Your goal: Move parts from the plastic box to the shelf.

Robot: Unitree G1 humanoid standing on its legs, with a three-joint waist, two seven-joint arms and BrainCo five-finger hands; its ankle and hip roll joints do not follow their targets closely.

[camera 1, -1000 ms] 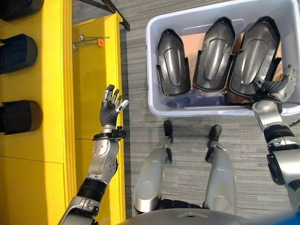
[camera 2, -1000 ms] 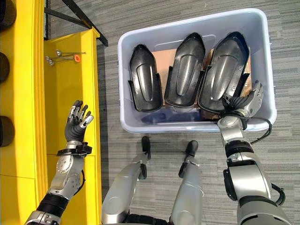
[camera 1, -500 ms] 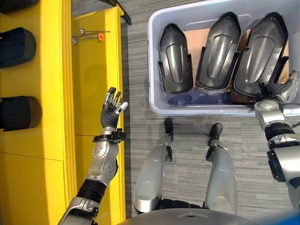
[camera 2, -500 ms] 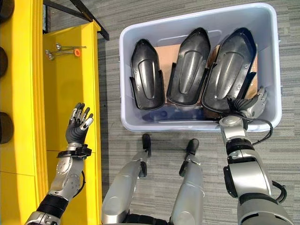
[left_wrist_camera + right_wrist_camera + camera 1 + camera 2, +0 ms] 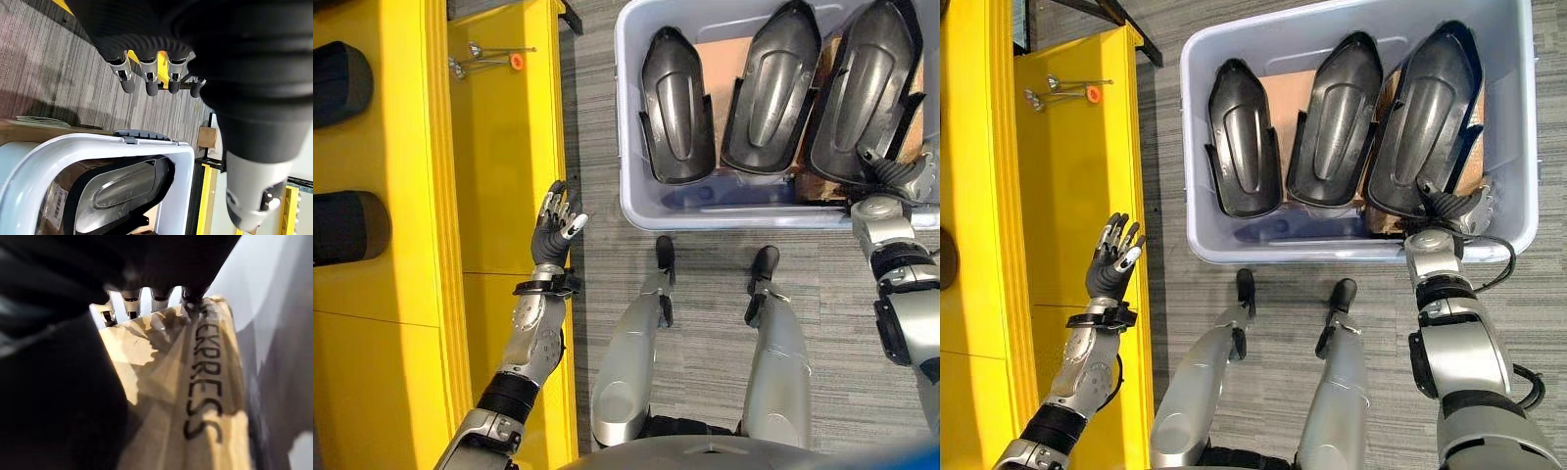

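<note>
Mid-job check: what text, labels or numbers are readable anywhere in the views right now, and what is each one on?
"EXPRESS": black printed capitals on the cardboard close by the right hand, in the right wrist view.
Pale sticker on cardboard inside the plastic box, left wrist view: dark print, too small to read.
Black parts and yellow shelf: no lettering visible.

three glossy black moulded parts (image 5: pixel 1334 122) side by side in pale plastic box (image 5: pixel 1197 157), yellow shelf (image 5: pixel 1077 196) left
</note>
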